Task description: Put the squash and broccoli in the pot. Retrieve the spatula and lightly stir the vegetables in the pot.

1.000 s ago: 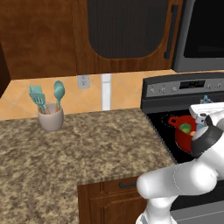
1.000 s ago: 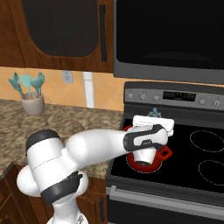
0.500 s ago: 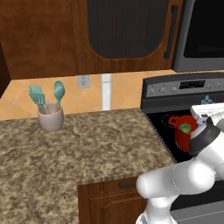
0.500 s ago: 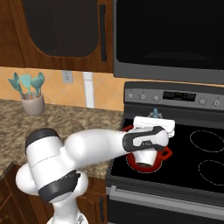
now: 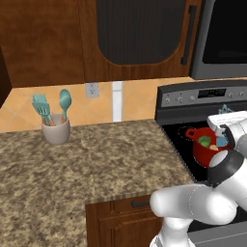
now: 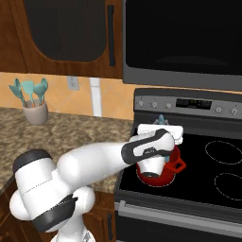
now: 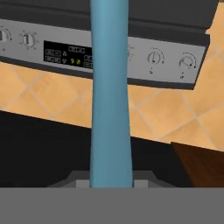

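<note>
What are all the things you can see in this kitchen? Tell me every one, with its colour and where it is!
pot: one, bright red, on the stove's front left burner.
broccoli: one, dark green, inside the pot.
squash: one, tan, inside the pot beside the broccoli.
spatula: one, light blue, held in the end effector, its head down in the pot.
utensil cup: one, pale beige, at the back of the counter.
teal utensils: at least two, teal, standing in the cup.
counter: one, speckled brown stone, left of the stove.
stove: one, black top with a grey knob panel.
end effector: one, white, above the pot, shut on the spatula.
</note>
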Robot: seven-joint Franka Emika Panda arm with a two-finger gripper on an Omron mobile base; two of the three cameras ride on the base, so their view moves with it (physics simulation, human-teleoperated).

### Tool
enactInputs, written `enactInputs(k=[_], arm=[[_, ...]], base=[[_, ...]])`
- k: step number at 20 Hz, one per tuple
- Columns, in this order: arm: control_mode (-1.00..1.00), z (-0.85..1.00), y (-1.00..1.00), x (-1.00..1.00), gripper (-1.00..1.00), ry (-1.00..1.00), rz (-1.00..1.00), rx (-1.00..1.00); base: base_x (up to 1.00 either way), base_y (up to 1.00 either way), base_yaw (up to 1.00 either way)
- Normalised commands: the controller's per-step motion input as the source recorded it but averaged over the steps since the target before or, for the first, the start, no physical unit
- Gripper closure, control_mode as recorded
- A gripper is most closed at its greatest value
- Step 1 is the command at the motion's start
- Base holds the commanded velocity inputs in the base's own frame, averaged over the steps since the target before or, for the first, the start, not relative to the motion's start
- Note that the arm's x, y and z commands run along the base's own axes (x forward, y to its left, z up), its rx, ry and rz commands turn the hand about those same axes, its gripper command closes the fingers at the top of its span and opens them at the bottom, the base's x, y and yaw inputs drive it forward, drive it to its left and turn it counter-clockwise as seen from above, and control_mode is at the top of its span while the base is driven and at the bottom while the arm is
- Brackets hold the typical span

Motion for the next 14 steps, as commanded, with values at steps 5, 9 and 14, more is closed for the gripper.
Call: enactInputs(k=[5,9,14], arm=[[-1.0,-0.01,0.34,0.0,1.0,0.12,0.0,0.0],[-1.0,-0.09,-0.03,-0.15,1.0,-0.02,0.0,0.0],[-1.0,-0.46,-0.09,-0.14,1.0,-0.01,0.0,0.01]], base=[[0.0,0.0,0.0],[0.0,0.0,0.0],[0.0,0.0,0.0]])
